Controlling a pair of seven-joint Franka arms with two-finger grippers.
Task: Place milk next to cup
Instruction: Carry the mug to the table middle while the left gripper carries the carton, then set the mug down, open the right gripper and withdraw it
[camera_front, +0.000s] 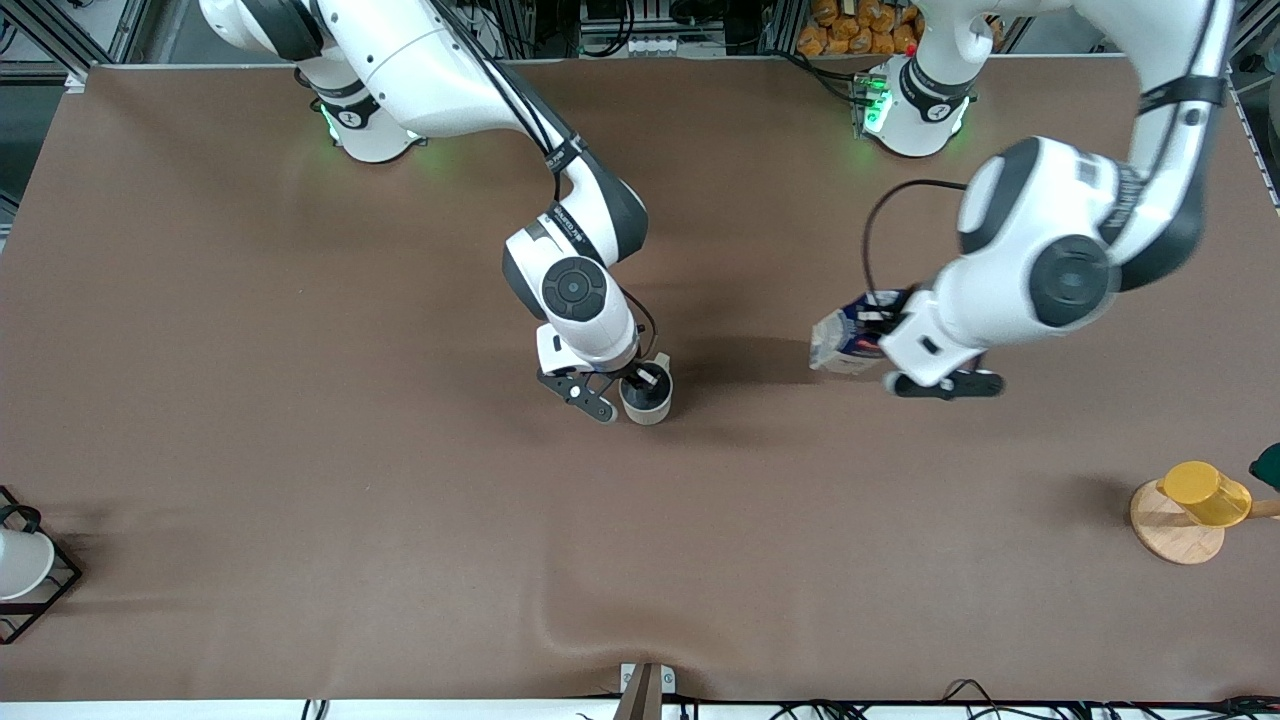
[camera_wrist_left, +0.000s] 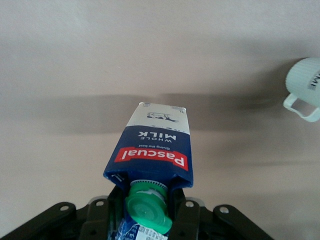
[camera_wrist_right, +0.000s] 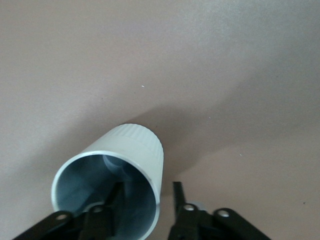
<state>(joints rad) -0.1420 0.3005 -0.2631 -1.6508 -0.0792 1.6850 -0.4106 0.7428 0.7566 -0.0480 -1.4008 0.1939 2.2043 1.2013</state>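
mid-table, the left gripper (camera_front: 868, 338) is clamped on the cap end of the milk (camera_front: 838, 343), its base tilted toward the cup (camera_front: 646, 395). the right gripper (camera_front: 630, 385) straddles the cup's wall, toward the right arm's end.

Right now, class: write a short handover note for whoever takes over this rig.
Left gripper: shut on the milk carton, carried tilted above the table.
Right gripper: straddles the wall of the ceramic mug, one finger inside, one outside; mug mid-table.
Done: carton picked up.
Left: bring the carton across toward the right arm's end, set it upright beside the mug, release.
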